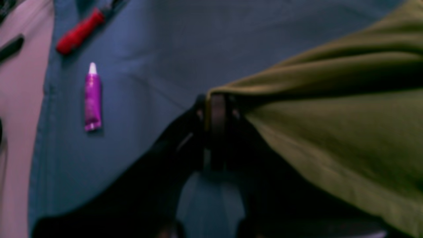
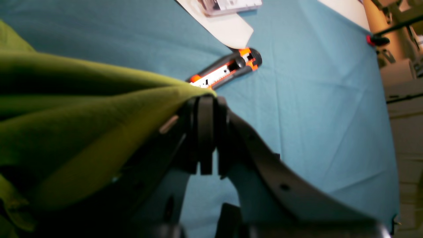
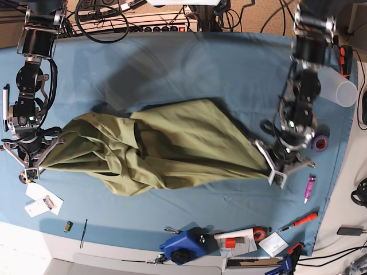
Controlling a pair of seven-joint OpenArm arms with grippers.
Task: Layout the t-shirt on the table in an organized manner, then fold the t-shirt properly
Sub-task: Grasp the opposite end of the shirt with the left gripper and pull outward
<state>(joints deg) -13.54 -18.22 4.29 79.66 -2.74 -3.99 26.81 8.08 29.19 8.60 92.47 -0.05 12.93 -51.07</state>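
Both jaws clamped on opposite ends of the t-shirt (image 3: 166,146), bunched mid-frame on the table (image 3: 189,63), the left gripper (image 3: 269,166) and right gripper (image 3: 35,166) should pull apart evenly to flatten it.

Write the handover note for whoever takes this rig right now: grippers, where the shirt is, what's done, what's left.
Left gripper: shut on an edge of the t-shirt.
Right gripper: shut on the opposite edge.
Shirt: stretched between the two arms across the middle of the table, bunched and twisted, partly lifted.
Nearby: purple tube and red-handled tool by the left arm; utility knife by the right.
Done: both ends gripped.
Left: spread the shirt flat, then fold it.
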